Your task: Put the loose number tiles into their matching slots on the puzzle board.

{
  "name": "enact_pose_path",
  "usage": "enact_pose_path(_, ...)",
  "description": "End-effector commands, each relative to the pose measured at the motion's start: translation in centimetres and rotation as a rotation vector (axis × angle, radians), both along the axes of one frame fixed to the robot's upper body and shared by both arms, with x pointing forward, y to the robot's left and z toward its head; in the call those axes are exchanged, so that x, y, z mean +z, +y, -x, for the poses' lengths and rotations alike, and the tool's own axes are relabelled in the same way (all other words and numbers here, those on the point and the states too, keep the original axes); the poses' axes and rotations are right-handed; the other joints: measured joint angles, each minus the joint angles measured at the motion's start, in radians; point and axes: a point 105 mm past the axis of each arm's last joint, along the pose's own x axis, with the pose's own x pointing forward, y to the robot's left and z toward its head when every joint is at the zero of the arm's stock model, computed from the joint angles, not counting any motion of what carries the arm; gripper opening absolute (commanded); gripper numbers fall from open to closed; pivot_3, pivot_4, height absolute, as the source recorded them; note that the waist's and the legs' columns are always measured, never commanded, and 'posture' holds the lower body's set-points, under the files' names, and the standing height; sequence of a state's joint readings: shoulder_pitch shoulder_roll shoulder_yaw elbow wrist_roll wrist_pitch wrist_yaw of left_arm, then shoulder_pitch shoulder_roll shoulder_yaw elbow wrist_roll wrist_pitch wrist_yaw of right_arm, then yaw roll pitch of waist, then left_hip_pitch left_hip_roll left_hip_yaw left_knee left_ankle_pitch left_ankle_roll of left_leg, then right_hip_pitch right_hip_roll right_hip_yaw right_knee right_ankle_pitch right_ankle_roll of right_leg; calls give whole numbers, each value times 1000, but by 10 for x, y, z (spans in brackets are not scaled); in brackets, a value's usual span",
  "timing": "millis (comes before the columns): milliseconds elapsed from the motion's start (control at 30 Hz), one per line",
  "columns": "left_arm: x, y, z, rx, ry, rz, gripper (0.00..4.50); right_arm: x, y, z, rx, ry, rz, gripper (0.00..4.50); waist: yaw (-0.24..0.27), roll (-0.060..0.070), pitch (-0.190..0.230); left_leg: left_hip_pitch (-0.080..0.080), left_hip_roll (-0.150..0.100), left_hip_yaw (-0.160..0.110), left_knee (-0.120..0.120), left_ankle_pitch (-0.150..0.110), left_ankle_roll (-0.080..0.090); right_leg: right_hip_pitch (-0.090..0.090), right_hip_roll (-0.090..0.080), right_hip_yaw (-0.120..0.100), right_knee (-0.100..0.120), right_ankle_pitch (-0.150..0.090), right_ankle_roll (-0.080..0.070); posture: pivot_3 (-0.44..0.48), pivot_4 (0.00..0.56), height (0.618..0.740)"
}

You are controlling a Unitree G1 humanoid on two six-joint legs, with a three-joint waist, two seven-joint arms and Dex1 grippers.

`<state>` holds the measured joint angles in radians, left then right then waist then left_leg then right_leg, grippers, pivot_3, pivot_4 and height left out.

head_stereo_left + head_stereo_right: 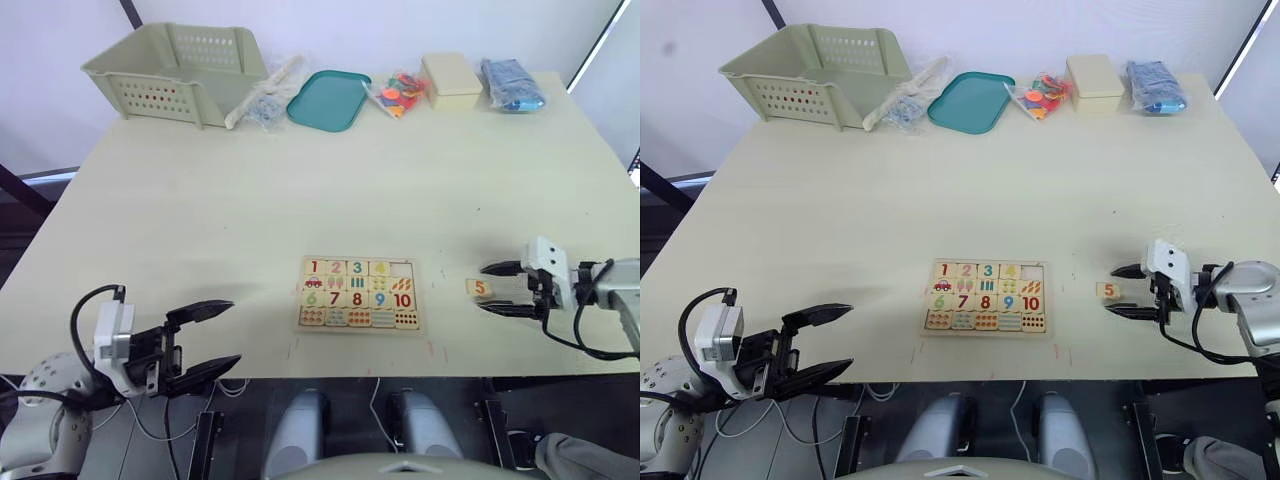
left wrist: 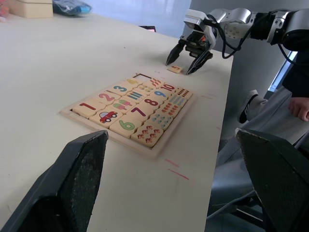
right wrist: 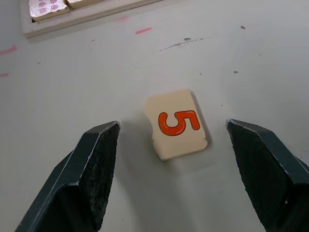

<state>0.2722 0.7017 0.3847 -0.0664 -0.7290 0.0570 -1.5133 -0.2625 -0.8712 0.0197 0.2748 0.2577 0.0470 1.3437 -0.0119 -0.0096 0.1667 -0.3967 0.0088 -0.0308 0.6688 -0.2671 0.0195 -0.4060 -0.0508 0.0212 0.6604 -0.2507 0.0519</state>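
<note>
My left gripper (image 1: 210,335) hangs with its fingers apart off the near edge of the pale table (image 1: 200,210). The puzzle board (image 1: 360,293) lies flat near that edge, tiles 1 to 4 seated in its top row and the last slot (image 1: 402,269) bare. To its right the 5 tile (image 1: 480,288) lies face up on the table, between the spread fingers of my right gripper (image 1: 497,288), untouched. A basket (image 1: 175,70), a teal tray (image 1: 328,99) and a box (image 1: 452,80) line the far edge before a white wall.

Bright, even, soft light; faint shadows, no glare, sharp focus throughout.
</note>
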Motion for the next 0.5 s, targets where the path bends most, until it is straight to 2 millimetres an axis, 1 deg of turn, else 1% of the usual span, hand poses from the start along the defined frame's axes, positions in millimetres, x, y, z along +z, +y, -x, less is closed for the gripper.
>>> enact_pose_path(33,3,1,1,-9,-29,-5,4500,0,-1,1,-3,-17,-14,3681,-1,0,0,0,0,0,0,0,0,0,0,0,0,0,0,0,150,740)
enact_pose_path(400,3,2,-2,-17,-34,-5,4500,-2,-3,1,-20,-29,-25,3681,-1,0,0,0,0,0,0,0,0,0,0,0,0,0,0,0,150,740)
enact_pose_path(433,3,2,-2,-17,-34,-5,4500,-2,-2,1,-20,-27,-27,3262,-1,0,0,0,0,0,0,0,0,0,0,0,0,0,0,0,150,740)
enact_pose_path(467,3,2,-2,-17,-34,-5,4500,-3,-2,1,-21,-26,-29,3090,-1,0,0,0,0,0,0,0,0,0,0,0,0,0,0,0,150,740)
enact_pose_path(500,3,2,-2,-17,-34,-5,4500,-3,-2,1,-22,-27,-29,2792,-1,0,0,0,0,0,0,0,0,0,0,0,0,0,0,0,150,740)
